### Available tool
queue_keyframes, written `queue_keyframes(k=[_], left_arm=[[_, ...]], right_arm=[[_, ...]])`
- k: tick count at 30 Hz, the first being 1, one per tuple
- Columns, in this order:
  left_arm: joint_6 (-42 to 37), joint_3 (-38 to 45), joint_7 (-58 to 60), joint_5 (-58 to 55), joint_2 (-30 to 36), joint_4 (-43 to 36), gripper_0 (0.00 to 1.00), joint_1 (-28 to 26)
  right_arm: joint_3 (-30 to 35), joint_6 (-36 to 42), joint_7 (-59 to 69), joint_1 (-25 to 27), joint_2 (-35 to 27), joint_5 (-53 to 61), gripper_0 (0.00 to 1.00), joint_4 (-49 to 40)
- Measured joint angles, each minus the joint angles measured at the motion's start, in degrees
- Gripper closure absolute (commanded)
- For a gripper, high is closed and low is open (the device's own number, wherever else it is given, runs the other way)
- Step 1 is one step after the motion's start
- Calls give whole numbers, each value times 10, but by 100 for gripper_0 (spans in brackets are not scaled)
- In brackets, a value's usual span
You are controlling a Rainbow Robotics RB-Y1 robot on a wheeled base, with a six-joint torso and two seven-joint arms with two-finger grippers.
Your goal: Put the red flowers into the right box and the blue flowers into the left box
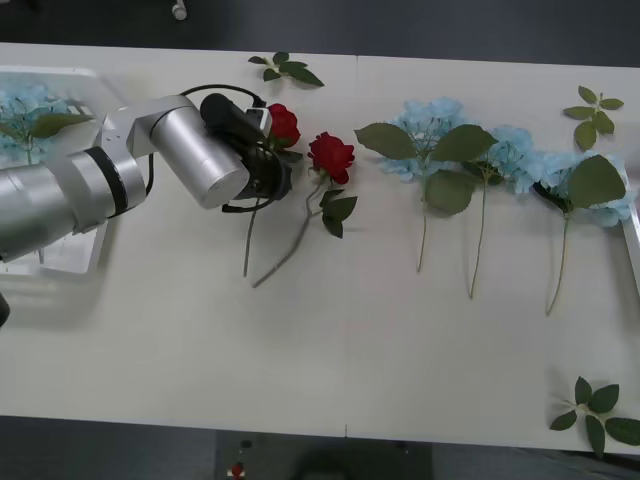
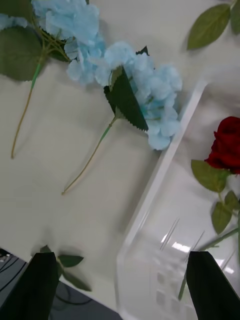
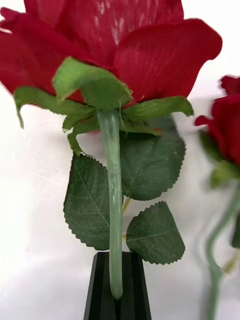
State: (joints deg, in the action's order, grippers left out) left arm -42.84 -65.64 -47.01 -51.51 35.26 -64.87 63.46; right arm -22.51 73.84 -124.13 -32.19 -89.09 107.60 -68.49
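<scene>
- Left gripper [image 3: 118,285] clamps a red rose [image 3: 107,50] by its stem, at table's [image 1: 330,370] 11 o'clock; a second rose [image 1: 331,155] lies just beside
- Right gripper [image 2: 120,285] spread wide above the right box [image 2: 165,170] rim; blue flowers [image 2: 142,85] touch that edge

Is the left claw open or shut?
Shut: the left claw has its black fingers pressed together on a red rose stem.

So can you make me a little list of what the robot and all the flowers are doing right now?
left gripper: shut on a red rose stem, over the table
right gripper: open, above the right box edge
red roses on table: one more beside the held one
right box: one red rose inside
blue flowers: three on the table
left box: blue flower inside
</scene>
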Motion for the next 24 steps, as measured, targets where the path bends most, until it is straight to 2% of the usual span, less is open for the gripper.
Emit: queue_keyframes(k=[4, 9, 14, 18, 24], left_arm=[[-11, 3, -2, -45, 52, -59, 100, 0], [-133, 67, -76, -102, 102, -109, 100, -1], [-244, 198, -144, -147, 135, -148, 100, -22], [-307, 327, -218, -160, 139, -178, 100, -65], [-318, 505, -422, -246, 127, -225, 100, -162]], right_arm=[[0, -60, 17, 0, 23, -47, 25, -40], [0, -161, 94, 20, 52, -100, 25, -121], [0, -239, 204, 65, 64, -144, 25, -211], [0, -282, 264, 88, 64, -163, 25, -262], [0, -307, 373, 92, 64, -164, 25, -313]])
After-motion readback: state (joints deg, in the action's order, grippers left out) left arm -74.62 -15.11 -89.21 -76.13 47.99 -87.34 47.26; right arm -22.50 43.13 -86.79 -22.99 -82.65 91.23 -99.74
